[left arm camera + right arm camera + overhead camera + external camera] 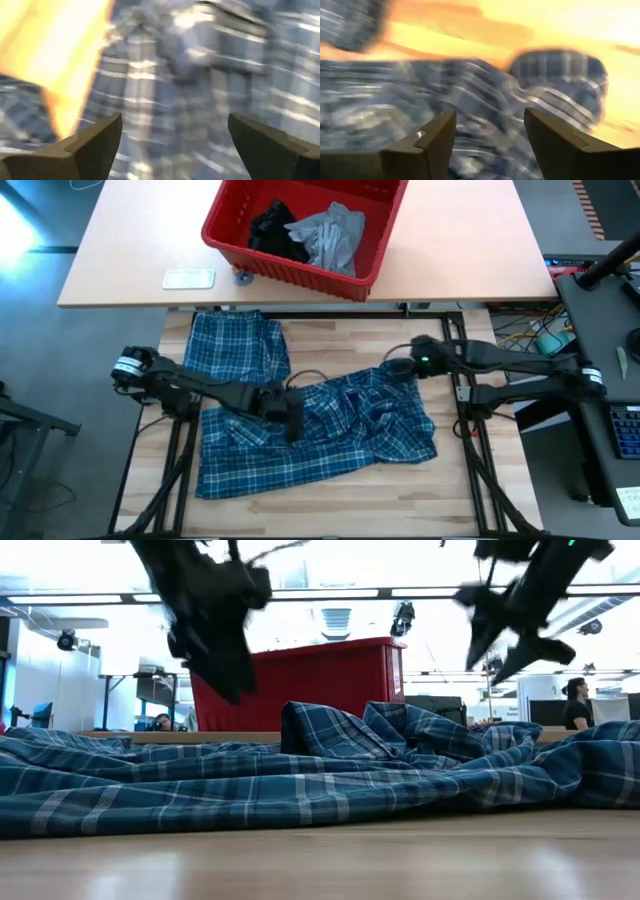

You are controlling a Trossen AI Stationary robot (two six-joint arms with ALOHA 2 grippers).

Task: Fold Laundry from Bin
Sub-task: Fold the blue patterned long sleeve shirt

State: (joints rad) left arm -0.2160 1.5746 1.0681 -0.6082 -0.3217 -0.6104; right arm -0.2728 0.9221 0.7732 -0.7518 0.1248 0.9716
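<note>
Plaid, blue and white, fills the middle of the worktop [330, 505]: the shirt [330, 435] lies crumpled flat on the wooden boards, one part reaching up towards the far left, clearly pulled out here so it can be spread and folded. Over on the left, the left gripper [291, 418] hangs just above the cloth with its fingers spread wide and nothing between them, which looks like lining up a fresh pinch on the fabric. Moving right, the right gripper [398, 367] hovers over the shirt's far right edge, fingers apart and empty too, the cloth lying loose below it. Behind them on the lighter table sits the red bin [225, 220], holding the grey T-shirt [332, 235] and the black garment [272, 230], waiting their turn, I'd say.
</note>
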